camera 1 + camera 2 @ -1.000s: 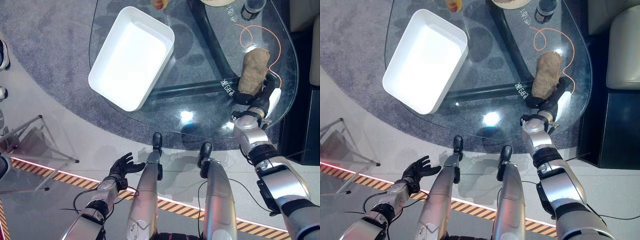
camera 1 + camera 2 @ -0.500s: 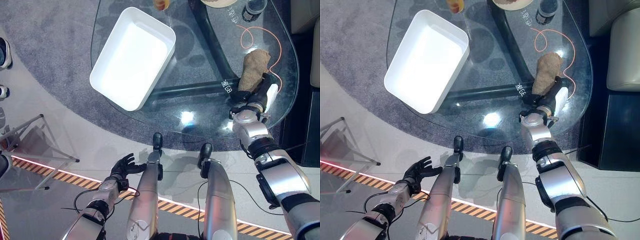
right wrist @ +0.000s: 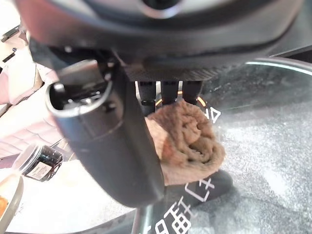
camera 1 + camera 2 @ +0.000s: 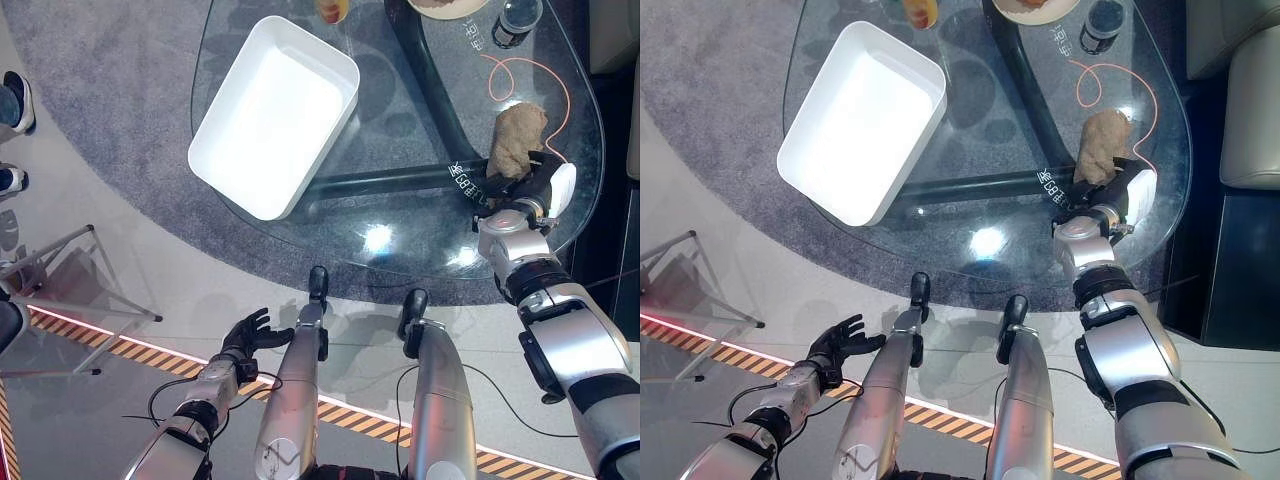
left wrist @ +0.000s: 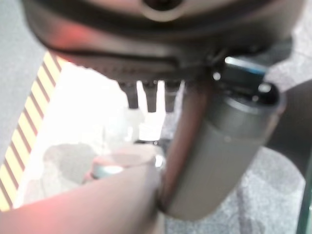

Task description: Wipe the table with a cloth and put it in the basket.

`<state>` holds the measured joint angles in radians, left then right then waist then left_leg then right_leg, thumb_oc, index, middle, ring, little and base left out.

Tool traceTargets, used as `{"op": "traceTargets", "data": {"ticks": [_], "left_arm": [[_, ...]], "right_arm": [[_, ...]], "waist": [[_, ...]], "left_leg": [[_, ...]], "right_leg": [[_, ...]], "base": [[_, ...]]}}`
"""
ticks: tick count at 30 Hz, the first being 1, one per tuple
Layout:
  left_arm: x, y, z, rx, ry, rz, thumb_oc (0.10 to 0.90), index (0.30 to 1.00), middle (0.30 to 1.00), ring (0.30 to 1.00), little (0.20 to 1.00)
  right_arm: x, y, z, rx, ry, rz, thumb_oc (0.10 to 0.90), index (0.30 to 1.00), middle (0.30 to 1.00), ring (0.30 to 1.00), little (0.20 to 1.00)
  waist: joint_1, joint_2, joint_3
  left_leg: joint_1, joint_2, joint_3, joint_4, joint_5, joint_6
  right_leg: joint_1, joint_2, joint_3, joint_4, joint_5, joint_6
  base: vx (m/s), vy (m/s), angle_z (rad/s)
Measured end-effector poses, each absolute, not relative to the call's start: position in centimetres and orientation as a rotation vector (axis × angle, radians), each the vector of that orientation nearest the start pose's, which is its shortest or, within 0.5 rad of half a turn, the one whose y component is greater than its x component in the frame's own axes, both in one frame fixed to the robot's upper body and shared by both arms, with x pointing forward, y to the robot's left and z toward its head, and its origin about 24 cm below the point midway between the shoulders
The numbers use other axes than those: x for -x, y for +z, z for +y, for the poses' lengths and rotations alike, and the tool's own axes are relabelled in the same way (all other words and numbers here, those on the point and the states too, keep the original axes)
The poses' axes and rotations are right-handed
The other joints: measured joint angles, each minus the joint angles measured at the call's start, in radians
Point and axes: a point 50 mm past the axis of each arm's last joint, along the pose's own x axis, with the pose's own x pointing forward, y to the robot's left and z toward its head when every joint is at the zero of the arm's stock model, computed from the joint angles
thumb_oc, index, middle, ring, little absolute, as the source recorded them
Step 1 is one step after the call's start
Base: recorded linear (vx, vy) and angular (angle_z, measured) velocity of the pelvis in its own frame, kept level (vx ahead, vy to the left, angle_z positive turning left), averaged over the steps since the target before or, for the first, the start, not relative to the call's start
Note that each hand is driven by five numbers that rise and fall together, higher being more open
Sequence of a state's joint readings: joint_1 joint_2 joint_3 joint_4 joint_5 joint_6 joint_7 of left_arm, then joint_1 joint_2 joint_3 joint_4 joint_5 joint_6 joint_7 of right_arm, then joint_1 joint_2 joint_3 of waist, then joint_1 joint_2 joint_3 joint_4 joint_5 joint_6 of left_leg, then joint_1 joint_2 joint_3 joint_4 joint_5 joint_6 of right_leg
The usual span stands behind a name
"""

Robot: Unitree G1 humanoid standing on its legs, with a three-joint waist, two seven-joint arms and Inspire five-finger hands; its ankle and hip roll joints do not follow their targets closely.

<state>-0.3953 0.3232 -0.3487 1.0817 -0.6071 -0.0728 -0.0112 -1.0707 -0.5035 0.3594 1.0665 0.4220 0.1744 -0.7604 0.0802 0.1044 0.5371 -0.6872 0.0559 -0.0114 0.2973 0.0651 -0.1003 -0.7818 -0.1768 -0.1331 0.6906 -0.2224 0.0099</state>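
Observation:
A brown cloth (image 4: 518,135) lies bunched on the right side of the glass table (image 4: 400,215). My right hand (image 4: 535,185) is at the cloth's near end. In the right wrist view its fingers (image 3: 170,90) bend in behind the cloth (image 3: 187,136), with the thumb (image 3: 112,141) alongside. They are closing round it. The white basket (image 4: 345,70) stands empty on the table's left part, far from the cloth. My left hand (image 4: 245,335) hangs open low at the left, off the table.
An orange cable loop (image 4: 525,75) lies on the glass just beyond the cloth. A dark jar (image 4: 515,20), a plate (image 4: 445,5) and a cup (image 4: 333,10) stand at the far edge. A sofa (image 4: 1250,100) is close on the right, a person's shoes (image 4: 15,100) at far left.
The camera has shifted a little. The cloth is shorter and more bunched than before, with my right hand closer in on its near end. My left hand has stayed put.

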Motion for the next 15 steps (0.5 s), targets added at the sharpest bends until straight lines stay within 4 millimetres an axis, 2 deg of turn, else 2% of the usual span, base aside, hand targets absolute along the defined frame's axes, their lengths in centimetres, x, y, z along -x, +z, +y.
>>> {"op": "traceTargets", "data": {"ticks": [4,15], "left_arm": [[-26.88,-7.31,21.23,0.036,0.062,0.647,0.8,0.9,0.9,0.9,0.9],[-27.11,-7.16,21.07,0.029,0.053,0.645,0.8,0.9,0.9,0.9,0.9]], "right_arm": [[-39.72,16.89,-25.18,0.343,-0.811,0.078,0.1,0.3,0.3,0.3,0.2],[-39.76,16.87,-25.02,0.364,-0.802,0.071,0.1,0.3,0.3,0.3,0.2]], "waist": [[0.0,0.016,-0.001],[0.0,0.016,-0.001]], "left_leg": [[0.0,0.001,-0.002,-0.001,-0.001,0.001],[0.0,0.002,-0.005,-0.004,-0.001,0.0]], "right_leg": [[0.0,0.001,-0.002,0.002,-0.003,-0.001],[0.0,0.001,-0.005,0.001,-0.007,0.003]], "base": [[0.0,0.0,0.0],[0.0,0.0,0.0]]}}
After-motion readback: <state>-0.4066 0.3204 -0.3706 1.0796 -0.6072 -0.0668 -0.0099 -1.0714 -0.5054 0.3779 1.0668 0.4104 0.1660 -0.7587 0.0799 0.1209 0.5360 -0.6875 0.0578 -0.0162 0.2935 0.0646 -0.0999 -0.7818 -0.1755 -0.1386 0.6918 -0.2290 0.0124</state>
